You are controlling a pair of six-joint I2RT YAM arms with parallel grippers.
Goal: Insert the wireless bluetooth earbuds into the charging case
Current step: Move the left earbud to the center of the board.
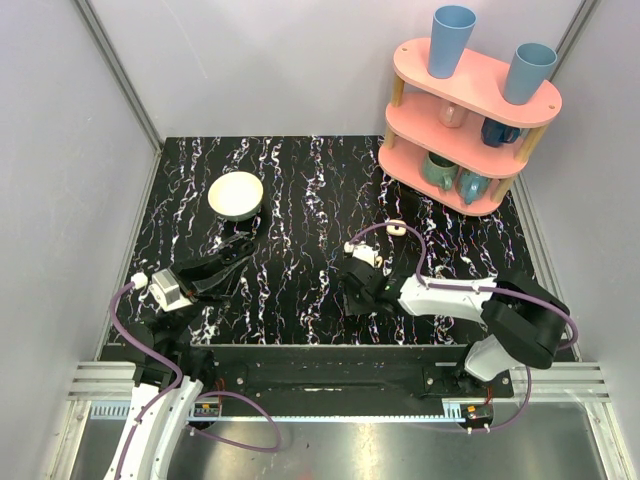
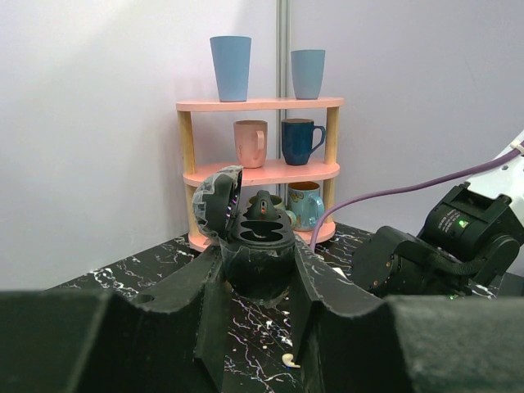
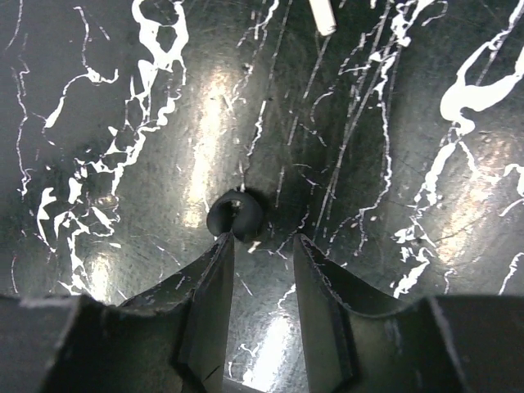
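A black charging case (image 2: 258,254) with its lid (image 2: 216,201) flipped open stands upright between the fingers of my left gripper (image 2: 259,264), which is shut on it. Its two earbud-shaped slots face up; I cannot tell whether anything sits in them. In the top view the left gripper (image 1: 237,252) is just in front of the bowl. One small black earbud (image 3: 236,214) lies on the tabletop just beyond the left fingertip of my right gripper (image 3: 264,239), which is open with nothing between its fingers. The right gripper (image 1: 353,276) points down at mid-table.
A round cream bowl (image 1: 236,195) stands behind the left gripper. A pink three-tier shelf (image 1: 470,120) with cups and mugs is at the back right. A small white piece (image 1: 395,228) lies near it, and a tiny cream bit (image 2: 288,360) lies beside the right gripper.
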